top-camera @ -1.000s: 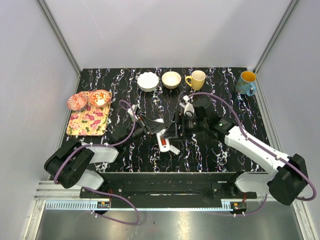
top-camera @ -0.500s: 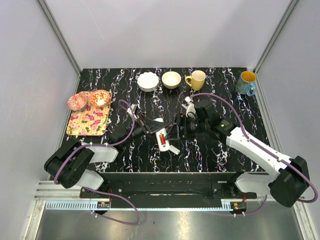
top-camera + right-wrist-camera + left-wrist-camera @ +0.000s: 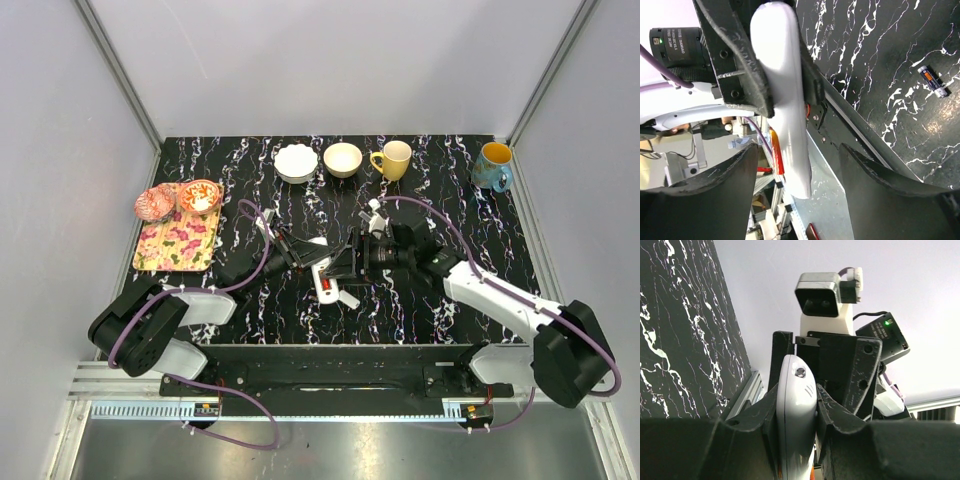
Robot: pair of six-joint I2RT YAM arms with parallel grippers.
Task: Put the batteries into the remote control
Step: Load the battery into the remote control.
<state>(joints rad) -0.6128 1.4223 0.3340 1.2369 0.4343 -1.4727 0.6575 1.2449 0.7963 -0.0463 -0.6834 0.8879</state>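
Clamping the remote control [image 3: 795,390] edge-on in my left end effector [image 3: 796,412]. Both dark fingers [image 3: 771,415] are pressing its white sides. Its rounded end, with one small screw, is pointing at my right arm's camera housing [image 3: 820,295].

Top view: the remote is sitting tilted over the middle front of the table [image 3: 420,300], its near end pointing toward my bases. I cannot tell whether that end is touching the surface.

My right end effector [image 3: 797,155] is facing the remote with jaws spread wide. The remote's lower end is lying in the gap and, as far as I can tell, touching neither finger. An orange-red strip is showing along the remote's edge there; I cannot tell what it is.

Surface: the table is showing black, marbled with white veins.
- One battery [image 3: 932,81], dark with an orange band and a pale end, is lying loose, well apart from the remote.
- A small white cover piece [image 3: 347,299] is lying just beside the remote's near end.
- Along the far edge are standing a white bowl [image 3: 296,162], a tan bowl [image 3: 343,159] and a yellow mug [image 3: 393,159], with a blue mug [image 3: 493,166] near the far right corner.
- At the left, a floral tray [image 3: 175,245] is carrying a red-patterned bowl [image 3: 200,196] at its far end, and a pink glass bowl [image 3: 153,205] is sitting at the tray's far left corner.

Room: pale grey-lilac walls [image 3: 330,60] are closing in three sides. Metal posts [image 3: 115,70] are running up from the far corners.
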